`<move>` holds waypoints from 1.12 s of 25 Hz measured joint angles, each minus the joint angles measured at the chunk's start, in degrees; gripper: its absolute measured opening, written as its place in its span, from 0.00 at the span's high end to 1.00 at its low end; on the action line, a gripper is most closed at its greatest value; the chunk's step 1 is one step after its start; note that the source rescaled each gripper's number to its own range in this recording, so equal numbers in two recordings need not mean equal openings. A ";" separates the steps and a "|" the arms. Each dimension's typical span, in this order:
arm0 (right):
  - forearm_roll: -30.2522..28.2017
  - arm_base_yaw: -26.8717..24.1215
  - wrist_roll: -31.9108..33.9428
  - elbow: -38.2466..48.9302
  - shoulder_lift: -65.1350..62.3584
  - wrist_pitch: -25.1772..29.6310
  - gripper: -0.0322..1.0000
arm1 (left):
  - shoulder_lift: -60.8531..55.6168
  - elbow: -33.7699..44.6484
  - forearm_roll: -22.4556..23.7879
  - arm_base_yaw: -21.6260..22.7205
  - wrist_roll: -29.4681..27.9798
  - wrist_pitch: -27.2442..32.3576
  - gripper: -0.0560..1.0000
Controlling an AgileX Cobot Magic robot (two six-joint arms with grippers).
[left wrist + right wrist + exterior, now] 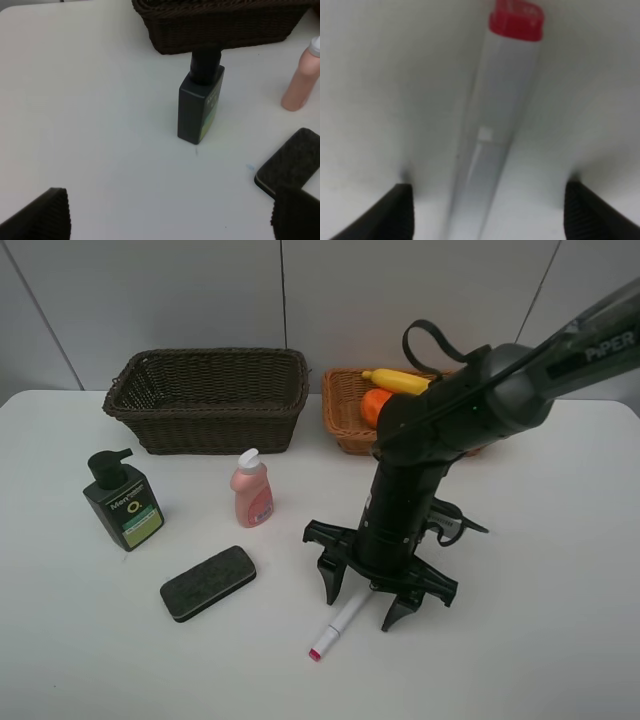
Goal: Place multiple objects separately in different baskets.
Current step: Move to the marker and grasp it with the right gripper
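The white pink-tipped marker (340,626) lies flat on the white table (550,590), near its front edge, with its coloured cap pointing toward the front left. The right gripper (361,608) stands directly over the marker's rear half with its jaws spread wide, one finger on each side of the barrel. In the right wrist view the marker (495,125) runs down the middle between the two dark ribbed fingertips (397,212), with bare table showing on both sides, so the right gripper (492,210) is unclenched and grips nothing. Whether the tips touch the tabletop cannot be told. The right arm reaches in from the upper right, and its last link points steeply down at the table. To the left of the marker the black felt eraser (208,582) lies flat. Behind it stand the small pink bottle (251,490) and, further left, the dark green pump bottle (124,502), both upright. At the back sit the dark brown basket (210,425) and, to its right, the light orange-tan basket (345,415), which holds the yellow banana (398,380) and the orange (377,405); the arm hides part of it. In the left wrist view the left gripper (170,220) hangs above bare table with its fingers (45,215) far apart and nothing between them. It faces the pump bottle (200,107), with the eraser (290,165) and the pink bottle (300,80) to one side.
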 joint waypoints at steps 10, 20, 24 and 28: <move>1.12 0.00 -2.93 0.00 0.22 -0.62 0.95 | 0.00 0.00 0.30 0.00 0.00 0.00 0.00; 1.29 0.00 -3.58 0.00 0.22 -0.58 0.95 | 0.00 0.00 0.00 0.00 0.00 0.00 0.00; 1.31 0.00 -3.59 0.00 0.22 -0.58 0.95 | 0.00 0.00 0.00 0.00 0.00 0.00 0.00; 1.36 0.00 -3.59 -0.10 0.29 -0.06 0.95 | 0.00 0.00 0.00 0.00 0.00 0.00 0.00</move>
